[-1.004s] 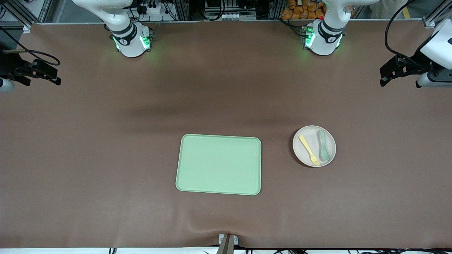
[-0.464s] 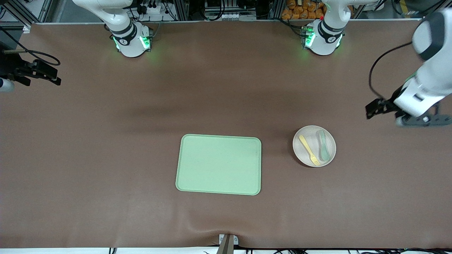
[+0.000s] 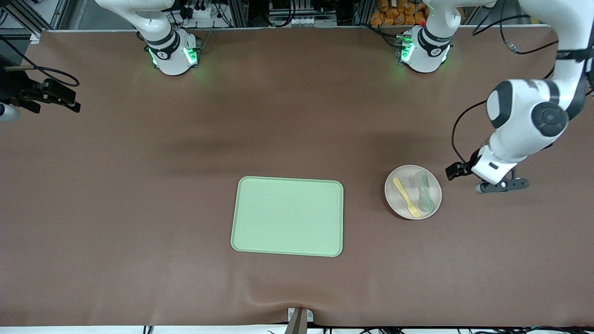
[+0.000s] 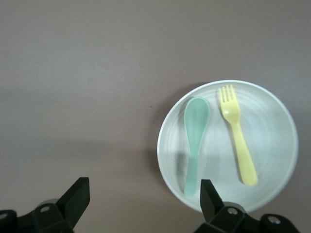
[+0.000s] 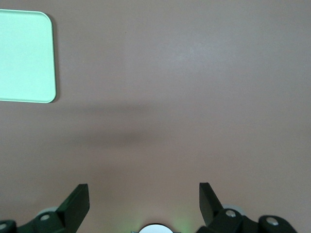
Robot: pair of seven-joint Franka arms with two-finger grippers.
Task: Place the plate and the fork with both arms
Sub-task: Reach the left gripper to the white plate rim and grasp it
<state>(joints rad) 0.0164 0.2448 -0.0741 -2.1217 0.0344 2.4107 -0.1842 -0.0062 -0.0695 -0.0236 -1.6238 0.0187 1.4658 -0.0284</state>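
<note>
Now left gripper (image 4: 141,201) jaws apart, over table (image 3: 139,185) just beside plate (image 3: 403,202) holding fork (image 3: 406,197), spoon (image 3: 424,191). Right gripper (image 5: 143,201) jaws apart, waiting at table edge. Tray (image 3: 287,216) mid-table.

Even, diffuse overhead light fills the scene, bright enough that colours read clearly. The brown desk (image 3: 139,208) shows soft, broad shadow bands across its middle, with no hard edges. A narrow dark shadow hugs one side of the plate (image 3: 413,192), and the wrist views show faint smears of shade on the surface. Green glow from the arm bases (image 3: 172,54) spills onto the desk. The tray (image 5: 24,56) looks nearly washed out in the right wrist view. The front view is sharp throughout.
</note>
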